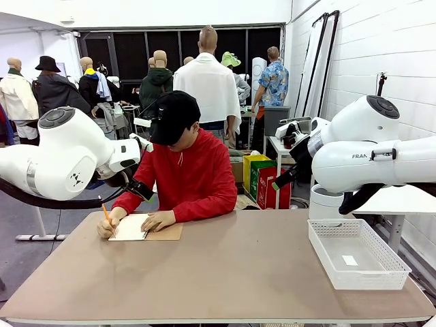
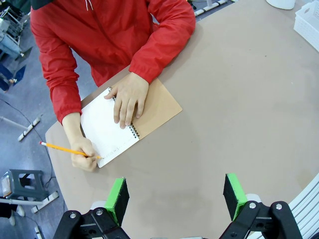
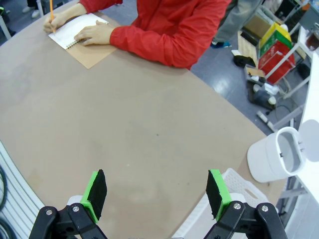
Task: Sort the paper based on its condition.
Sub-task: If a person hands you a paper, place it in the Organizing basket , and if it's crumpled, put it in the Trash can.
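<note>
While the left tool (image 2: 175,188) and right tool (image 3: 156,183) gape empty, a hand (image 2: 128,97) presses the smooth white page (image 2: 102,128).

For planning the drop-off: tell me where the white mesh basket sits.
In the front view, the white mesh basket sits on the tan table, at its right end, below the right arm.

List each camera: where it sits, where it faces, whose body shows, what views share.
Front: between the arms, facing across the table at the person; left arm and right arm at the edges.
Left wrist: above the table, looking down on the notebook; open left pincer at the bottom.
Right wrist: above the basket corner, facing the person; open right pincer at the bottom.
Shared: all three show the person writing in the notebook.
</note>
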### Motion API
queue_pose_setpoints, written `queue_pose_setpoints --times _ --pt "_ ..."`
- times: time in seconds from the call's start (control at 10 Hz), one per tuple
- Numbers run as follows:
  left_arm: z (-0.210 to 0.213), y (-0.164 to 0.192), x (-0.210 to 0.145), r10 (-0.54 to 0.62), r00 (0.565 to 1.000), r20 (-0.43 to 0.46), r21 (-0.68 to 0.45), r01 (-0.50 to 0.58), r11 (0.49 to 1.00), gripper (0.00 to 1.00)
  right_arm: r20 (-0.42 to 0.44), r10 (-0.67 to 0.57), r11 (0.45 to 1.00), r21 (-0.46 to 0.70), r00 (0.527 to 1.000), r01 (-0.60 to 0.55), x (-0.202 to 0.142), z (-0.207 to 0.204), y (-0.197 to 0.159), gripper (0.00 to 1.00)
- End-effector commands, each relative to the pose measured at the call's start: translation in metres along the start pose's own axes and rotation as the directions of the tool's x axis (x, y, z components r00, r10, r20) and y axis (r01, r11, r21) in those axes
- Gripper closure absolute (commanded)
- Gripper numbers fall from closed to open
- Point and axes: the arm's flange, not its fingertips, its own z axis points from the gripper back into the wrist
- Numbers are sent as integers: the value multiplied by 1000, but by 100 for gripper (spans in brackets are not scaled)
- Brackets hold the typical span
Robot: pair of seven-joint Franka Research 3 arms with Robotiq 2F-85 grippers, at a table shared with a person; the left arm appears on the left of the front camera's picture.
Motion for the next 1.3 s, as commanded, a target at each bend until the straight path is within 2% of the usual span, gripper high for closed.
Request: queue_pose_setpoints --times 0.0,1.2 --pt "0 0 0 0 1000 -1 1 0 1000 0 -2 -2 1000 4 1000 2 -1 0 -1 0" --pt "0 0 0 0 1000 -1 1 0 1000 0 -2 -2 1000 4 1000 2 -1 0 -1 0"
